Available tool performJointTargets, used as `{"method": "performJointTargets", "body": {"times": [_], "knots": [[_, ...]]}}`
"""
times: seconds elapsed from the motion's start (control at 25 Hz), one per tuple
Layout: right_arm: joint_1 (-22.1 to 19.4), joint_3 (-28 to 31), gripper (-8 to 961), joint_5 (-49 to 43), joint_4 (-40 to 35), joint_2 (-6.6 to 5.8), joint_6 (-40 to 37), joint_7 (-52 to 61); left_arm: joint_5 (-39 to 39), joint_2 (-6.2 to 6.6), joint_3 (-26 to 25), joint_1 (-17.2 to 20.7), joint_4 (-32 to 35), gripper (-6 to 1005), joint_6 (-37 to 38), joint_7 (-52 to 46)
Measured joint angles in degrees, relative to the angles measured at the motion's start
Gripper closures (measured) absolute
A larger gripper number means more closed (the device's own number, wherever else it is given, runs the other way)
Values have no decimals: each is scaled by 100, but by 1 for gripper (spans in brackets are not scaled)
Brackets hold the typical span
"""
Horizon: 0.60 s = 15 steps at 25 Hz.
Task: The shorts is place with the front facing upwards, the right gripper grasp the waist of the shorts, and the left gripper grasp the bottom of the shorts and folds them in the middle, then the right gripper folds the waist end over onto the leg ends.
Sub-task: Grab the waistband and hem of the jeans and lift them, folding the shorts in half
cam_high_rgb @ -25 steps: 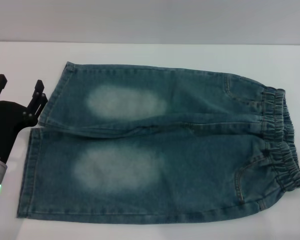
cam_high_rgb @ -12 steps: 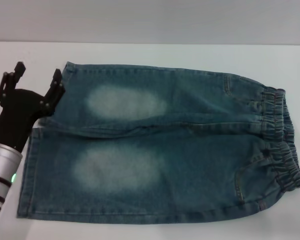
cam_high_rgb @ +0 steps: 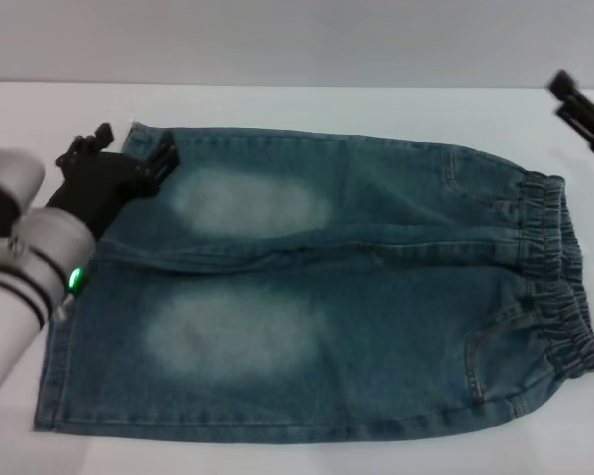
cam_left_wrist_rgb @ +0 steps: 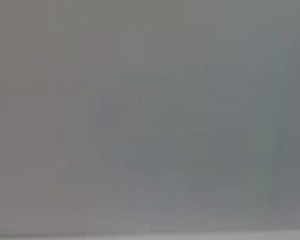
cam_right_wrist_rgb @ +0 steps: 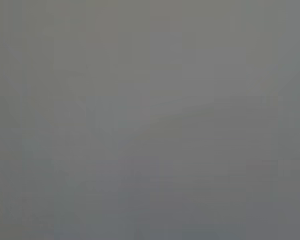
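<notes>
The shorts lie flat and front up on the white table. Their gathered waist is at the right, and the bottom of the shorts is at the left. My left gripper hovers open over the far leg's hem corner, holding nothing. Its green-lit arm crosses the near leg's hem. My right gripper shows only partly at the far right edge, beyond the waist, open and off the cloth. Both wrist views show only flat grey.
White table surface runs around the shorts, with a strip along the far side and a narrow one at the front edge. A grey wall stands behind the table.
My left gripper has swung away from me and to the right, from beside the leg ends to over the far leg's hem corner. The right gripper has come into view at the far right.
</notes>
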Motion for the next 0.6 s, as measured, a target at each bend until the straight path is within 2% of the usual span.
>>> {"method": "performJointTargets", "body": {"times": [0.12,0.28,0.36,0.44,0.52,0.56,0.6], "knots": [[69,62,128,-505,-734,-260,961,485,1,-11,-510,104,-847,221,-1382,347],[-85,465,129,-1672,-2292,-420,2689,1348,2,-189,-955,489,-1799,225,-2181,1118],[-234,678,129,-2847,-3191,-439,3694,2307,1,-248,-1124,695,-2255,226,-2553,1320],[-373,864,129,-4293,-3853,-423,4303,3805,-1,-248,-1193,755,-2435,228,-2795,1350],[-490,1024,129,-5628,-4241,-402,4438,5317,-28,-245,-1470,846,-2874,230,-3633,1343],[-544,1096,129,-6301,-4394,-387,4380,6123,-28,-245,-1470,846,-2874,231,-3633,1343],[-598,1186,129,-7077,-4568,-366,4211,7090,-47,-251,-1639,897,-3038,232,-4037,1326]]}}
